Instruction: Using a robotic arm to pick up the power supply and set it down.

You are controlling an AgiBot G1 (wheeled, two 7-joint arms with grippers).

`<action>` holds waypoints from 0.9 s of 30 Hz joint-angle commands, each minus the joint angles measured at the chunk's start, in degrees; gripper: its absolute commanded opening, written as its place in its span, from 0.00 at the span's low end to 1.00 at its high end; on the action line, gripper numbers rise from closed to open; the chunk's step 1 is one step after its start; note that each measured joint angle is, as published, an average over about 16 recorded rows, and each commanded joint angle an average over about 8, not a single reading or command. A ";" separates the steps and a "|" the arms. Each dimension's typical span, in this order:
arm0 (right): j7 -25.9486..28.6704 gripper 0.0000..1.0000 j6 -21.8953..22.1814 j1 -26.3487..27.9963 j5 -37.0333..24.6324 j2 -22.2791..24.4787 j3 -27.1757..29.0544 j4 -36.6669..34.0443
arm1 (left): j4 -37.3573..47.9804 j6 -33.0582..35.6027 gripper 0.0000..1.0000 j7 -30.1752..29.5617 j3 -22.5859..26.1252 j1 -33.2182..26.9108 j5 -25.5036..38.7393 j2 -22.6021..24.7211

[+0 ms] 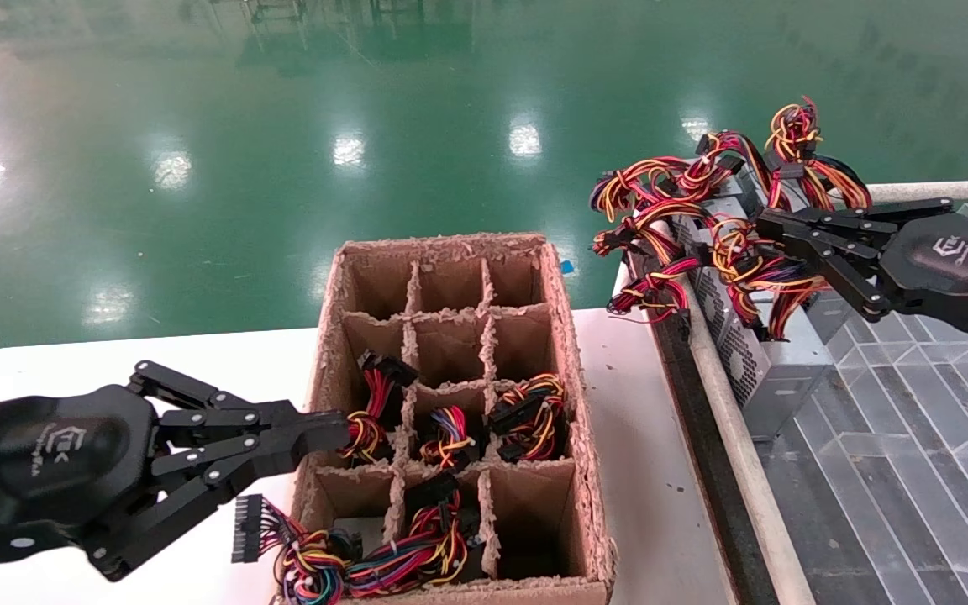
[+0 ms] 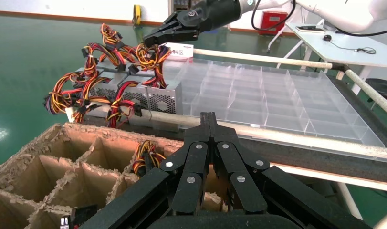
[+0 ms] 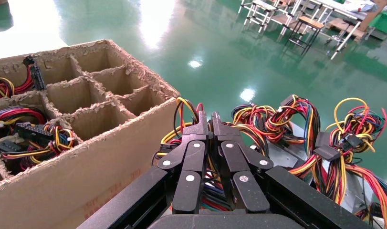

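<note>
**Right gripper closing among the wires at the tray edge**

The right gripper (image 1: 774, 231) is reaching over the row of grey power supplies standing along the near edge of the clear compartment tray (image 2: 277, 95); its fingers (image 3: 208, 126) are lying pressed together, tips buried in the wire bundle (image 1: 740, 260) of yellow, orange, red, purple and blue; whether any wire is actually being pinched cannot be told. The power supply (image 1: 753, 353) carrying that bundle is sitting just under the fingertips, its perforated side facing the white table (image 1: 644, 470), apart from the cardboard box (image 1: 572, 361).

The left gripper (image 1: 328, 437) is hovering at the box's left wall, its fingers (image 2: 208, 129) drawn shut on nothing; the tips are lying just beside a cell holding red and yellow wires (image 1: 366, 420).

Inside the box's divided cells, several other wire bundles are showing, and a black connector (image 1: 247, 528) is hanging out over the table near the front left corner.
</note>
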 commanded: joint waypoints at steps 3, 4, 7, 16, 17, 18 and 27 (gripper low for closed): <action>0.54 1.00 -0.07 0.75 -0.36 -0.30 -0.37 0.04 | 0.00 0.00 0.00 0.00 0.00 0.00 0.00 0.00; 0.69 1.00 -0.12 0.89 -0.37 -0.32 -0.42 0.11 | 0.00 0.00 0.00 0.00 0.00 0.00 0.00 0.00; 1.02 1.00 -0.49 1.29 -0.16 -0.38 -0.47 0.36 | 0.00 0.00 0.00 0.00 0.00 0.00 0.00 0.00; -1.15 1.00 -3.23 1.34 4.25 -1.22 1.11 0.49 | 0.00 0.00 0.00 0.00 0.00 0.00 0.00 0.00; -1.26 1.00 -3.46 1.27 4.52 -1.29 1.08 0.57 | 0.00 0.00 0.00 0.00 0.00 0.00 0.00 0.00; -1.29 1.00 -3.67 1.21 4.69 -1.35 0.97 0.69 | 0.00 0.00 0.00 0.00 0.00 0.00 0.00 0.00; -0.77 1.00 -6.11 0.27 6.90 -1.87 -0.32 2.31 | 0.00 0.00 0.00 0.00 0.00 0.00 0.00 0.00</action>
